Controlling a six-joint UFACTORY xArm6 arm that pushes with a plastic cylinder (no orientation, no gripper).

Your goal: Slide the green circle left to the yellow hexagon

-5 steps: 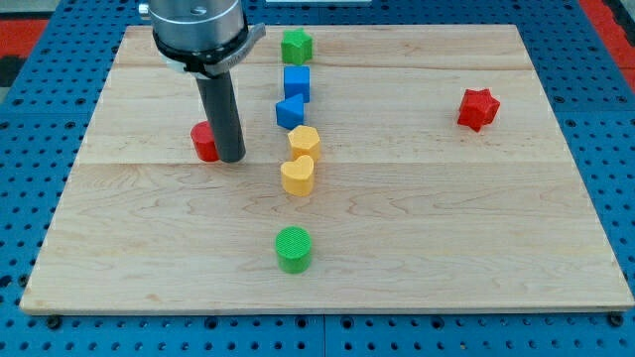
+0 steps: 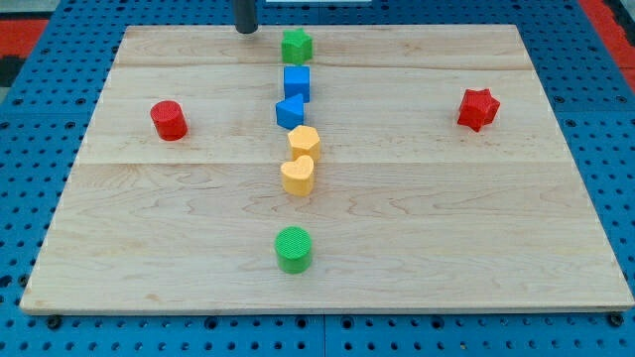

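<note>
The green circle (image 2: pixel 293 248) lies near the view's bottom centre of the wooden board (image 2: pixel 476 228). The yellow hexagon (image 2: pixel 304 140) sits at the board's middle, straight above the green circle, with a yellow heart-like block (image 2: pixel 297 176) touching it just below. My tip (image 2: pixel 245 30) is at the view's top edge, left of the green star (image 2: pixel 296 45), far from the green circle.
A blue cube (image 2: pixel 297 82) and a blue angled block (image 2: pixel 290 110) stand in a column above the yellow hexagon. A red cylinder (image 2: pixel 169 120) is at the left. A red star (image 2: pixel 477 108) is at the right.
My tip has moved from beside the red cylinder up to the view's top edge. The red cylinder now lies further left and slightly higher.
</note>
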